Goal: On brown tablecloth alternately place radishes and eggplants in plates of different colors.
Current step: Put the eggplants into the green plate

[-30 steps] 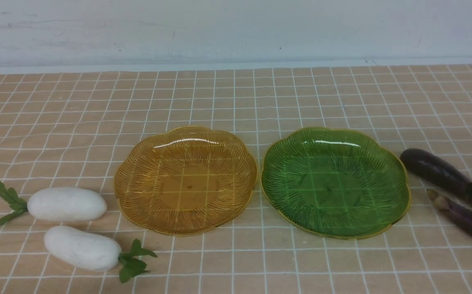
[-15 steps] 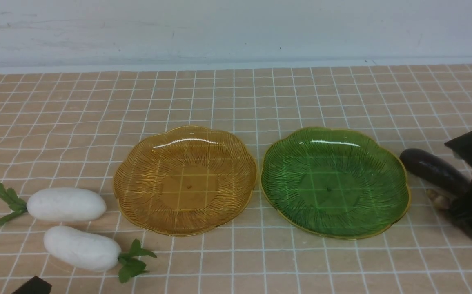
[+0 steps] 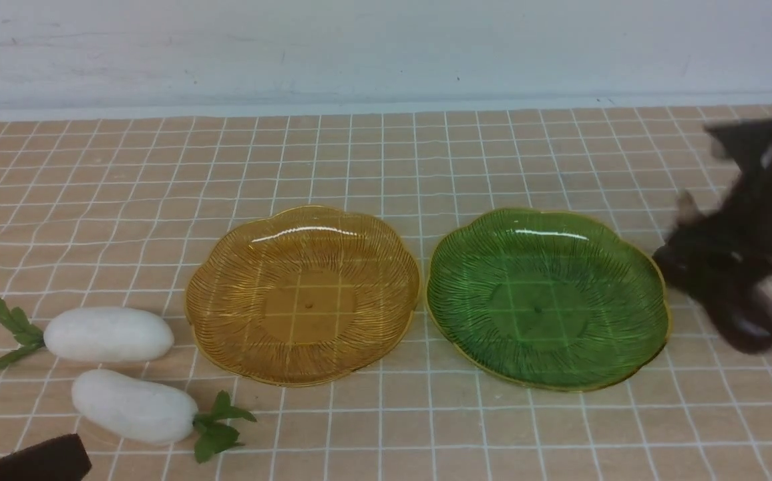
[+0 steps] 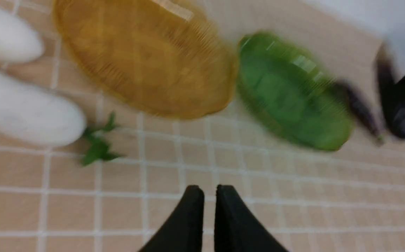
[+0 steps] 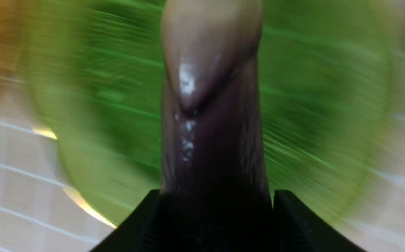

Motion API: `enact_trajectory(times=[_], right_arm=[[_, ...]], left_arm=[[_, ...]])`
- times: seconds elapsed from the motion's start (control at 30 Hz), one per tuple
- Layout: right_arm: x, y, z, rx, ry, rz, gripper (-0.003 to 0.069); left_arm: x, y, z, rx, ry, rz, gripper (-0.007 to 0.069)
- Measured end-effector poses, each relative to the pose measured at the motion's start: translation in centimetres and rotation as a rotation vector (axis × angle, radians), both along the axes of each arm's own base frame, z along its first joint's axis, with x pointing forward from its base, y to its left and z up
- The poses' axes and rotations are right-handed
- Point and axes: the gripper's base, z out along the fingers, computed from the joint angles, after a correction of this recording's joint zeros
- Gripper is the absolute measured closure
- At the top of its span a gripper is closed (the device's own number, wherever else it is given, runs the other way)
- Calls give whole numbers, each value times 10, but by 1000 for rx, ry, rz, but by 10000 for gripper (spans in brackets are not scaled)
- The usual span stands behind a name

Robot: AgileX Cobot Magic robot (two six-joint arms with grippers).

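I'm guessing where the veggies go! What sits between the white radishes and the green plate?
The amber plate, empty, lies between the radishes and the green plate; the front view shows it.

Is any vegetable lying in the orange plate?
No, the orange plate is bare; only the grid of the cloth shows through it.

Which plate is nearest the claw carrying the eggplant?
The green plate; the right gripper with its eggplant hovers at its right rim, while the amber plate sits farther left.

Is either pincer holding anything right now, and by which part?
Right pincer grips an eggplant by its dark body, paler end jutting out. Left pincer, shut, holds nothing.
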Motion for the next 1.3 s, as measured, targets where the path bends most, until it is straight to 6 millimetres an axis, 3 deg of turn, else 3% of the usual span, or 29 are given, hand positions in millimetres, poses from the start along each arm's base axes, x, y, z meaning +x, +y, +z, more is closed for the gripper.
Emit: enact_trajectory(times=[0.17, 0.33, 0.4, 0.47, 0.53, 0.63, 0.77, 0.9, 1.07, 1.17, 1.23, 1.3], right_arm=[[7, 34, -30, -32, -15, 86, 270], [17, 35, -35, -117, -15, 139, 95], [22, 25, -27, -199, -21, 158, 58], [27, 9, -21, -276, -17, 151, 73], [33, -11, -17, -337, -8, 121, 146], [46, -70, -18, -385, 25, -19, 349], [52, -97, -31, -383, 72, -66, 364], [58, -110, -49, -398, 110, -75, 296], [68, -117, -81, -409, 147, -68, 137], [72, -119, -91, -440, 147, -40, 98], [72, -120, -96, -441, 168, -33, 114], [73, -119, -99, -428, 203, -49, 219]], left_arm=[[24, 0, -9, 45, 107, -13, 540], [36, 0, -16, 75, 156, -41, 453], [38, 0, -18, 85, 158, -49, 419], [40, 0, -18, 92, 152, -54, 389], [42, 0, -18, 101, 143, -60, 342], [43, 0, -18, 117, 125, -74, 281], [44, 1, -17, 127, 105, -78, 226], [44, 1, -17, 129, 104, -80, 194], [44, 1, -17, 134, 101, -85, 183], [44, 1, -17, 135, 100, -87, 183], [44, 1, -17, 135, 101, -87, 183], [43, 0, -16, 141, 103, -99, 183]])
